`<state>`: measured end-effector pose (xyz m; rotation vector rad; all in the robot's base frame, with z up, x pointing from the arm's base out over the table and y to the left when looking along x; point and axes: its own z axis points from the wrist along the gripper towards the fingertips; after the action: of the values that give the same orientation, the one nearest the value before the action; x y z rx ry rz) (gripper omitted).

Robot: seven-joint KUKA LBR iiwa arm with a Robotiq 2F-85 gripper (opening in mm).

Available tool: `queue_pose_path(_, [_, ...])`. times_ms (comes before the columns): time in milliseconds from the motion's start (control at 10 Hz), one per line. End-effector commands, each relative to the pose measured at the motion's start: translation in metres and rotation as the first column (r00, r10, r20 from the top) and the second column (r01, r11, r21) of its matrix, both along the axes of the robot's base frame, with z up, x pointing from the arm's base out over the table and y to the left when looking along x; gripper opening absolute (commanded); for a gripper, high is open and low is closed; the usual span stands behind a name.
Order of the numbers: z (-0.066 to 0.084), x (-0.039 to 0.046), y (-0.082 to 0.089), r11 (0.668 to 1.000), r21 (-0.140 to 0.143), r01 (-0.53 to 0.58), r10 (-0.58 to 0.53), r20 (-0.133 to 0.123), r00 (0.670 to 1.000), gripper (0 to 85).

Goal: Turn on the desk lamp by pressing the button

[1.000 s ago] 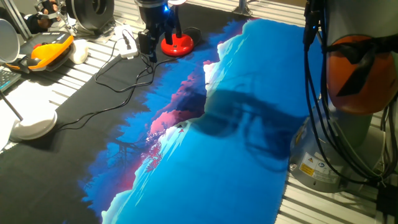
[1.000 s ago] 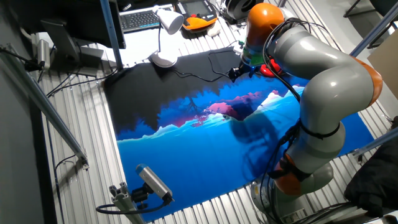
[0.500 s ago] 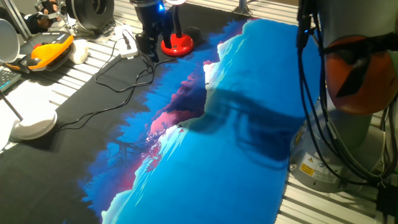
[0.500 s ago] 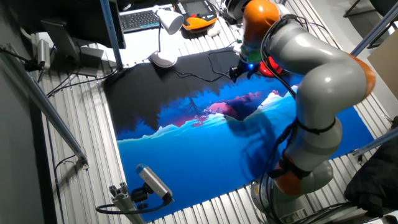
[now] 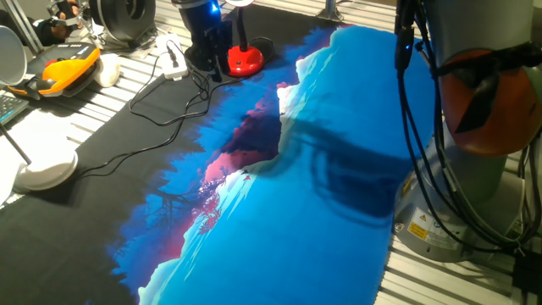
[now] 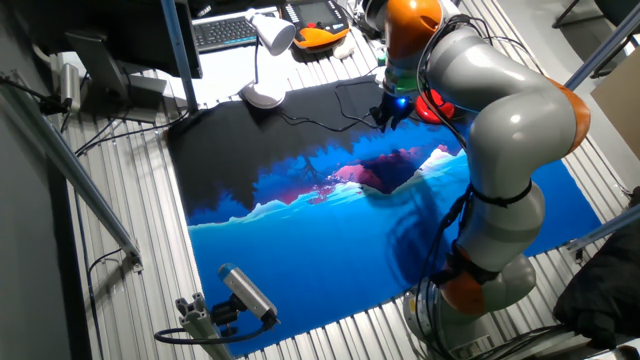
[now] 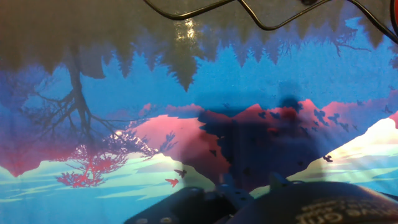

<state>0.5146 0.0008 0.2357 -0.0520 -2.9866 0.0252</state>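
Observation:
The desk lamp has a glossy red domed base [image 5: 244, 61] and a thin dark stem, and its bright white head [image 5: 240, 2] is cut by the top edge. It stands at the back of the mat. My gripper [image 5: 205, 61] is dark, with a blue light on the hand, and hangs just left of the red base, close to it. In the other fixed view the gripper [image 6: 386, 114] is high over the black part of the mat, and the red base [image 6: 436, 106] is partly hidden behind my arm. No button shows. The hand view shows the fingertips.
A white flat-based lamp [image 5: 47, 172] stands at the left, also seen in the other fixed view [image 6: 262, 95]. Black cables [image 5: 161, 89] run over the mat [image 5: 322, 212] near the gripper. An orange device [image 5: 72, 66] and a keyboard [image 6: 225, 30] lie beyond. My arm's base [image 5: 474, 127] stands at the right.
The gripper has turned slightly in place beside the red base, and the arm's upper links and cables have swung left. The lamp has not moved.

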Motion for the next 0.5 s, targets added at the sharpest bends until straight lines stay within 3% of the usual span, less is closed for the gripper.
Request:
queue_pose_path(0, [0.0001, -0.0002, 0.0000, 1.000, 0.000, -0.002, 0.002, 0.003, 1.000, 0.0])
queue_pose_path(400, [0.0001, -0.0002, 0.0000, 1.000, 0.000, -0.006, 0.006, 0.002, 1.000, 0.0])
